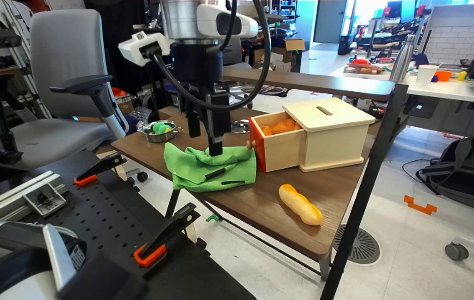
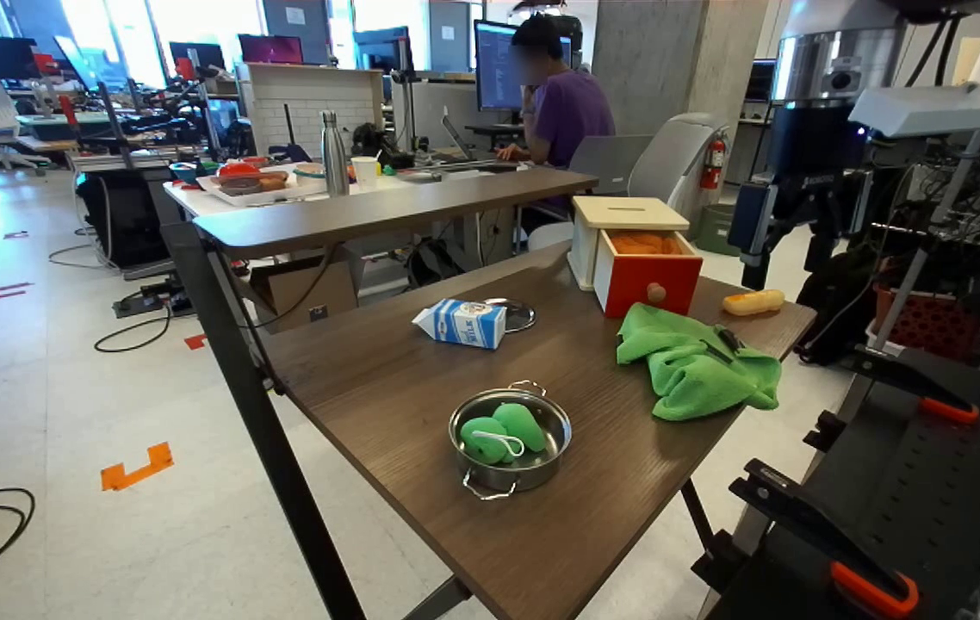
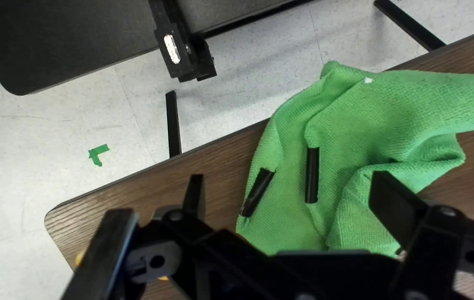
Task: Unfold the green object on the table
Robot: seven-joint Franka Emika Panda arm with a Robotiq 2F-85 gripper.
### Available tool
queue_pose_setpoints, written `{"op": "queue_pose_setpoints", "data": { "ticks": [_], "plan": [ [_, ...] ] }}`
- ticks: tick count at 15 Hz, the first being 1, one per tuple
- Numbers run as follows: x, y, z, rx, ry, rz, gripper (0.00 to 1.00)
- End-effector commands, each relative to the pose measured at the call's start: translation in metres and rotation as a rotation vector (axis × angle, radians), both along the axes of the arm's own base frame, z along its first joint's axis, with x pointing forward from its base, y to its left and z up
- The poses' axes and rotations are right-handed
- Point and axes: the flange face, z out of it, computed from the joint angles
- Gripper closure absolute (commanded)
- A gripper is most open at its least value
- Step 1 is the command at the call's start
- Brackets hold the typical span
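Wrist view and both exterior views show the brown table (image 2: pixel 387 379). On it stands a pale wooden box (image 1: pixel 333 141), its red-fronted drawer (image 2: pixel 641 293) partly out. Just beside the drawer lies the green cloth (image 3: pixel 357 133), crumpled and reaching partly past the table's edge. Over the cloth hangs the gripper (image 3: pixel 289 187), its fingers spread apart. Smaller are a metal pot (image 2: pixel 533 476), a blue-and-white milk carton (image 2: pixel 468 324), a yellow bread-shaped piece (image 1: pixel 300 205), the green rounded pieces (image 2: pixel 519 424) inside the pot and, smallest, black strips (image 3: pixel 312 175) on the cloth.
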Motion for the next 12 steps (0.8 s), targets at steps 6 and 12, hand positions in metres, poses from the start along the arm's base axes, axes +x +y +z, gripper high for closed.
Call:
{"op": "queue_pose_setpoints", "data": {
  "ticks": [6,12],
  "plan": [
    [0.021,0.009,-0.051,-0.003,-0.013,0.054,0.00],
    [0.023,0.013,-0.074,-0.018,0.026,0.080,0.00]
  ]
}}
